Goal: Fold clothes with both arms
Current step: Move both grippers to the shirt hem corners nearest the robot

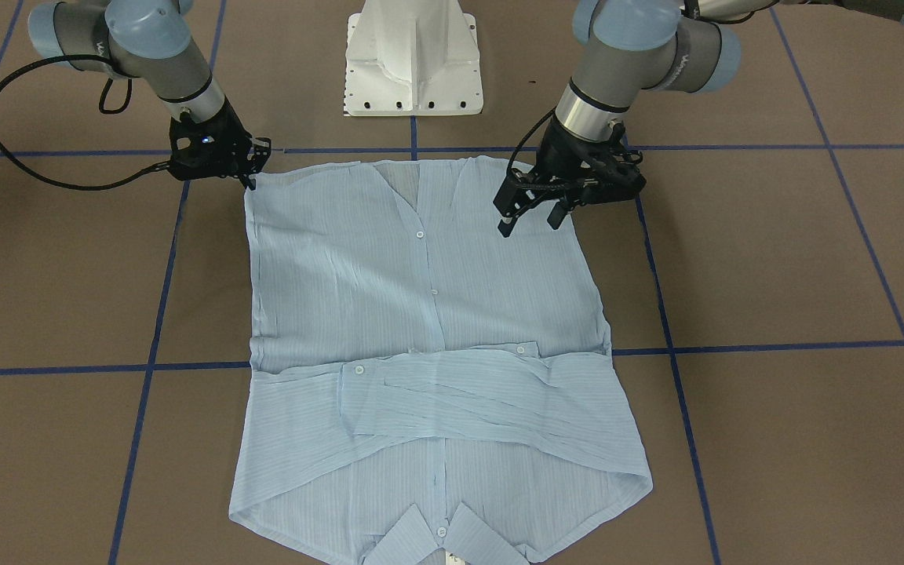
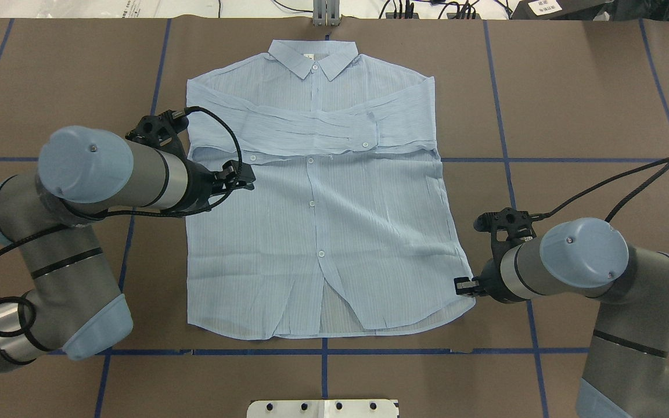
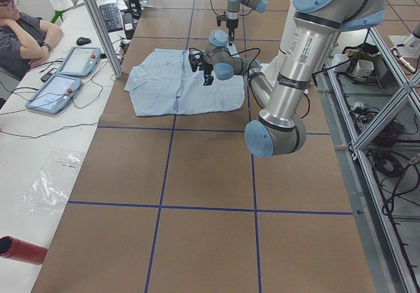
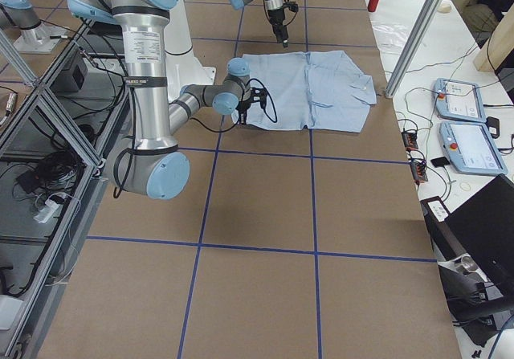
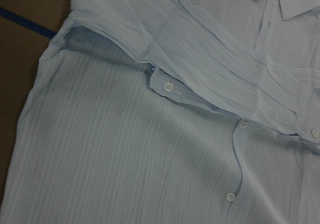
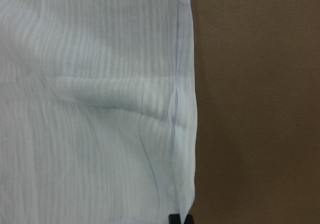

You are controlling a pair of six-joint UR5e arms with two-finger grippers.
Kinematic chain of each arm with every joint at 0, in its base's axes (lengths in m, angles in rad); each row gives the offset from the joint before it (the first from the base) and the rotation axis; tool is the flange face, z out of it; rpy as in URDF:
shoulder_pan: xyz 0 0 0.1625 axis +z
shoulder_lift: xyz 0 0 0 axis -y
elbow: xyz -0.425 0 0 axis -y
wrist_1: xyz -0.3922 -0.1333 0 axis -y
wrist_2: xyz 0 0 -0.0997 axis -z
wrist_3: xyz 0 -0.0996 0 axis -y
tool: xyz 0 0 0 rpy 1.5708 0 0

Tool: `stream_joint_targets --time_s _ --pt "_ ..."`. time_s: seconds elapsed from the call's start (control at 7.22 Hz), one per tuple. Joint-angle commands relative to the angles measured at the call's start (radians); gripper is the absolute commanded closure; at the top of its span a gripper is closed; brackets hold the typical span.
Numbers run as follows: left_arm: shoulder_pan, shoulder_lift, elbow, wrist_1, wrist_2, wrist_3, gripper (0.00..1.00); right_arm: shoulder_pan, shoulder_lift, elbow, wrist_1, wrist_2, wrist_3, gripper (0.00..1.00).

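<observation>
Overhead exterior: shirt lies flat mid-table, sleeves crossed over its chest and collar on the far side, with bare brown table all round. Exterior front-facing: left gripper hovers over the thin, finely striped cloth, fingers spread. Right wrist-mounted: right gripper is pressed together, pinching the wavy edge at the shirt's near right corner.

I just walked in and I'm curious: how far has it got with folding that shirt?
Done: both sleeves lie folded across the chest of the shirt. In hand: the right gripper is at a hem corner; the left gripper hovers open above the shirt. To do: the body lies flat, not yet folded.
</observation>
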Motion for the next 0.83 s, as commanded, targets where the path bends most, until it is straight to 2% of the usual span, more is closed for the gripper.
stream_joint_targets --time_s 0.0,0.14,0.28,0.42,0.69 --pt "0.11 0.213 -0.132 -0.008 0.008 0.022 0.05 0.0 0.008 0.011 -0.003 -0.004 0.0 1.0" --pt "0.175 0.233 -0.149 -0.003 0.025 -0.025 0.05 0.0 0.008 0.011 -0.003 -0.007 0.002 1.0" --pt "0.281 0.234 -0.132 0.004 0.086 -0.092 0.05 0.001 0.008 0.01 -0.003 -0.005 0.0 1.0" --pt "0.303 0.226 -0.122 0.011 0.098 -0.114 0.05 0.001 0.008 0.01 -0.003 -0.001 0.0 1.0" --pt "0.334 0.186 -0.112 0.124 0.099 -0.121 0.07 0.0 0.013 0.008 -0.003 0.001 0.0 1.0"
